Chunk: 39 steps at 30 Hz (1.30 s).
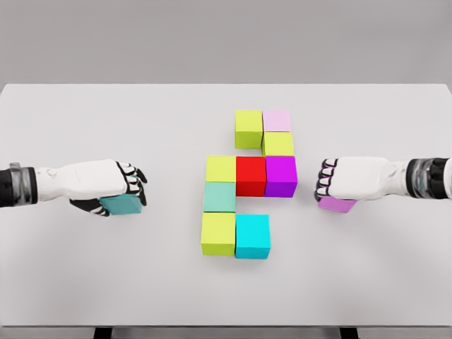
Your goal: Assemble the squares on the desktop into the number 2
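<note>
Several coloured cubes stand joined in the middle of the white table (106, 268). At the top are a lime cube (248, 128) and a pale pink cube (277, 120), with a second lime cube (278, 144) under the pink one. Below runs a row of lime (220, 169), red (250, 176) and purple (280, 175) cubes. A mint cube (219, 197) sits under that row's left end, then a lime cube (218, 233) and a cyan cube (252, 235). My left hand (131, 189) is curled over a teal cube (123, 205). My right hand (327, 182) grips a violet cube (336, 205).
The table's far edge runs across the top of the view, and its front edge lies near the bottom. Both forearms reach in from the sides at mid height.
</note>
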Available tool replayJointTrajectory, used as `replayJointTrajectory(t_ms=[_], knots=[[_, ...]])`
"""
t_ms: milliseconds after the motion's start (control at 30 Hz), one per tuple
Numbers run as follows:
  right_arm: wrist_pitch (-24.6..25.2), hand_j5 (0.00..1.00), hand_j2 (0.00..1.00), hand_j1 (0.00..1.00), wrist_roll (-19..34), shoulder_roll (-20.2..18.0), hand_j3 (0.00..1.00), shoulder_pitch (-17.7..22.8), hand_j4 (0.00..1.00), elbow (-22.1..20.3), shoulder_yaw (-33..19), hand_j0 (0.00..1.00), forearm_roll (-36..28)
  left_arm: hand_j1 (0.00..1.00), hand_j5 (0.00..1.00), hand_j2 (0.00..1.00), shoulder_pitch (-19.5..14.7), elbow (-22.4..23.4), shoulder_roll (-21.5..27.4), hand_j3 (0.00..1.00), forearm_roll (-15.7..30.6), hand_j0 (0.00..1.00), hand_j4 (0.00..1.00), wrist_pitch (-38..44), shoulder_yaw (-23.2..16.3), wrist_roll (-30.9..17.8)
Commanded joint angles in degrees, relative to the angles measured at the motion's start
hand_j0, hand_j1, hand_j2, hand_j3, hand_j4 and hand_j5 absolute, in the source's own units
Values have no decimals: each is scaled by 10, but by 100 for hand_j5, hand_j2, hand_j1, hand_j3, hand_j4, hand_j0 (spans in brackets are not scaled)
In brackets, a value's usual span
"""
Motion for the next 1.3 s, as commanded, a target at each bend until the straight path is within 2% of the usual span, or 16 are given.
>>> replayJointTrajectory(t_ms=[0, 133, 267, 400, 600, 767, 1133, 1267], knots=[[1, 54, 54, 54, -1, -20, 54, 0, 54, -12, -1, 54, -10, 63, 63, 63, -1, 9, -13, 63, 3, 63, 63, 1, 1, -2], [1, 53, 53, 53, -1, -45, 53, -2, 53, -17, 2, 53, -32, 63, 63, 63, -10, 32, -28, 63, -3, 63, 63, 1, 1, -2], [1, 53, 53, 53, -2, -48, 53, -3, 53, -18, 19, 53, -43, 63, 63, 63, -18, 64, -56, 63, -6, 63, 63, 1, 0, -2], [1, 53, 53, 53, -2, -63, 53, -2, 53, -18, 20, 53, -93, 64, 64, 64, -34, 81, -71, 64, -13, 64, 64, 1, -1, -2], [1, 53, 53, 53, -2, -62, 53, 3, 53, -18, 19, 53, -113, 65, 65, 65, -59, 125, -113, 65, -20, 65, 65, 1, -2, -2], [1, 54, 54, 54, 0, -59, 54, 18, 54, -18, -20, 54, -125, 65, 65, 65, -76, 164, -145, 65, -27, 65, 65, 1, -3, -2], [1, 54, 54, 54, 1, -73, 54, 17, 54, -18, -19, 54, -134, 65, 65, 65, -107, 239, -196, 65, -38, 65, 65, 1, -4, -2], [1, 54, 54, 54, 0, -80, 54, 13, 54, -18, -1, 54, -134, 65, 65, 65, -118, 265, -219, 65, -45, 65, 65, 1, -4, -2]])
